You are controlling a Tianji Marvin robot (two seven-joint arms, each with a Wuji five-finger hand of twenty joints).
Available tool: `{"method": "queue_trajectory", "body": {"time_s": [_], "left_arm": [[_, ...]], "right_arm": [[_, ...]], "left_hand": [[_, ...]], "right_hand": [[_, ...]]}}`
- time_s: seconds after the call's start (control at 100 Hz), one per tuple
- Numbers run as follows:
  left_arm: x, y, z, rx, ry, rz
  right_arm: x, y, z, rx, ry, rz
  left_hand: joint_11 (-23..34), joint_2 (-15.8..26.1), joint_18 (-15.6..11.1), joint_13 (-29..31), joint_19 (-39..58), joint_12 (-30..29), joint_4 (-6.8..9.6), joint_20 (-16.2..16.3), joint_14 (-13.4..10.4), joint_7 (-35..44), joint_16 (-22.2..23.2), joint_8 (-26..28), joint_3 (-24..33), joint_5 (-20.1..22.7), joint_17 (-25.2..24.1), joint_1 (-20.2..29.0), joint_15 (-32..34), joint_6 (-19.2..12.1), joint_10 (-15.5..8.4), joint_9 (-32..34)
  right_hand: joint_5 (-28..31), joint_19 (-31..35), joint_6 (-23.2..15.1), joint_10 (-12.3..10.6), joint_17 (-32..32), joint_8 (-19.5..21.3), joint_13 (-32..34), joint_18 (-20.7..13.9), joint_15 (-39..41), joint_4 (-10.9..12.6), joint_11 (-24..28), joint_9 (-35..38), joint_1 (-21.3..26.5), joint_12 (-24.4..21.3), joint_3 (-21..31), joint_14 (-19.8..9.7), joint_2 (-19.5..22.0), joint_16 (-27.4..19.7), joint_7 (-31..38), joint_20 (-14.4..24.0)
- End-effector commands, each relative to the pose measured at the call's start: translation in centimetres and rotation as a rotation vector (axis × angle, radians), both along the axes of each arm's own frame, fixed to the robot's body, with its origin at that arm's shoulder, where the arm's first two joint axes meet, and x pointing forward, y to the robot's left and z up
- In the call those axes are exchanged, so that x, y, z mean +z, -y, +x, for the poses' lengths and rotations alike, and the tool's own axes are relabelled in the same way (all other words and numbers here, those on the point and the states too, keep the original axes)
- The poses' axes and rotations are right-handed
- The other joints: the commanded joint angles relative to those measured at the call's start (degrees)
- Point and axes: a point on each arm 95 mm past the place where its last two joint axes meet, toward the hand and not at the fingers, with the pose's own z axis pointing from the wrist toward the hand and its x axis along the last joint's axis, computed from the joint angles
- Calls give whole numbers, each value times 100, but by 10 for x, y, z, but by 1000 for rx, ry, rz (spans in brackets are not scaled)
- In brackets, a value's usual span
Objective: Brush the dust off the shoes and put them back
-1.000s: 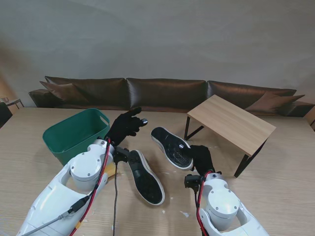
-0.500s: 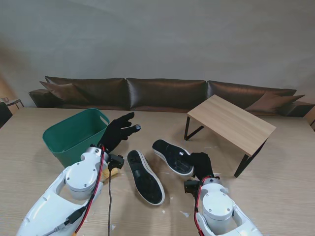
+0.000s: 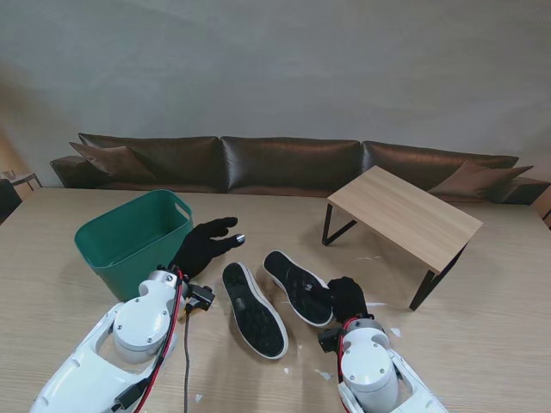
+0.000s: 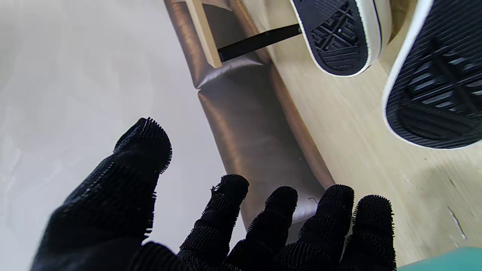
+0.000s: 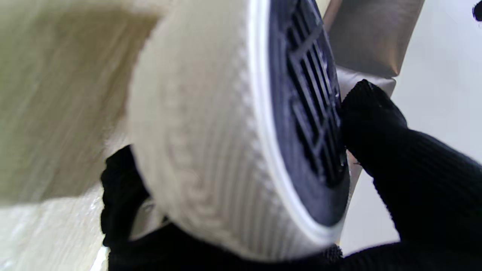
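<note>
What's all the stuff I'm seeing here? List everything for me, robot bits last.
Shoes: two, black soles up with white rims; left shoe lying on the table, right shoe gripped at its near end.
Basket: one, green, left side of the table.
Small table: one, light wood with black legs, on the right.
Sofa: one, dark brown, along the far edge.
Big table: one, light wood.
Left hand: black glove, fingers spread, holding nothing.
Right hand: black glove, closed on the right shoe.

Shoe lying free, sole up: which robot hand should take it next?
Left. The left robot hand is open, holding nothing, fingers spread just beside the free shoe. The right robot hand is already shut on the other shoe.
</note>
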Motion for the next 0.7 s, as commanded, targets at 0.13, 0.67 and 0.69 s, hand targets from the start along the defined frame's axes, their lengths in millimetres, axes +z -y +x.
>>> {"method": "queue_trajectory", "body": {"time_s": [0.13, 0.67, 0.69], "left_arm": [[-9, 3, -5, -43, -41, 31], [-15, 6, -9, -55, -68, 37], [-15, 6, -9, -56, -69, 37]], "right_arm": [[-11, -1, -8, 67, -50, -81], [-20, -2, -6, 101, -60, -313], [-19, -2, -5, 101, -62, -319]], "left_hand": [[28, 202, -240, -194, -138, 114, 198, 66, -37, 43, 3, 156, -156, 145, -55, 170, -106, -81, -91, 115], [55, 263, -221, -101, -130, 202, 222, 98, -22, 53, 60, 350, -280, 277, -9, 239, -46, -18, -51, 246], [58, 266, -221, -103, -129, 205, 223, 99, -17, 48, 60, 353, -282, 270, -7, 243, -47, -4, -47, 255]], "right_hand": [[238, 369, -396, -374, 1762, 172, 193, -282, 63, 556, 160, 216, 755, -23, 1165, -935, 243, 4, 914, 182], [-106, 519, -771, -531, 1582, -285, 213, -596, -74, 582, 128, -116, 496, -334, 926, -1192, 385, -118, 837, 2], [-153, 522, -793, -540, 1563, -322, 211, -602, -85, 582, 131, -150, 474, -345, 904, -1193, 392, -127, 812, -4]]}}
